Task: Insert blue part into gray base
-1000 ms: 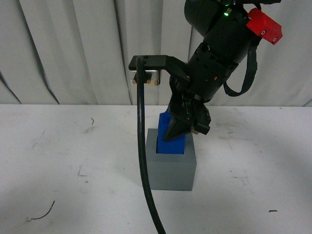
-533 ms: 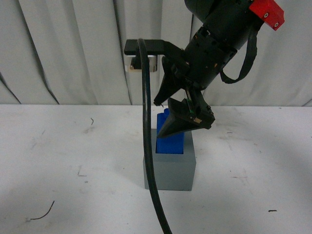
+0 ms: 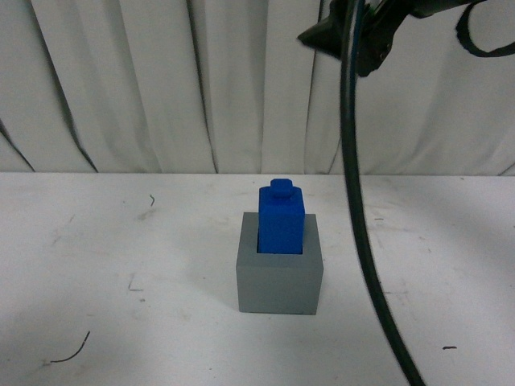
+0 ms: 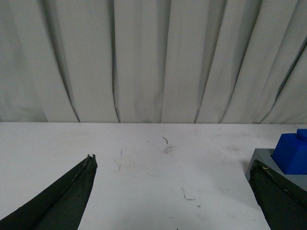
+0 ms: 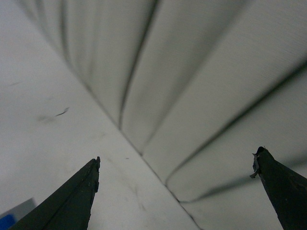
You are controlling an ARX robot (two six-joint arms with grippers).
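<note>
The blue part (image 3: 280, 217) stands upright in the recess of the gray base (image 3: 279, 283) at the table's middle, its knob on top and its upper half above the rim. My right gripper (image 3: 342, 47) hangs open high above it at the frame's top edge, touching nothing. In the right wrist view the right gripper (image 5: 177, 155) faces the curtain, with slivers of the blue part (image 5: 5, 223) and gray base (image 5: 20, 208) in a corner. My left gripper (image 4: 172, 162) is open over bare table; the blue part (image 4: 292, 151) in the gray base (image 4: 261, 160) lies beside one finger.
A black cable (image 3: 362, 233) hangs from the right arm down past the right side of the base. A white curtain (image 3: 145, 80) closes off the back of the white table (image 3: 121, 241). A small dark wire scrap (image 3: 68, 350) lies near the front left.
My right gripper has let go of the blue part and risen to the top of the front view. The blue part stays standing in the gray base.
</note>
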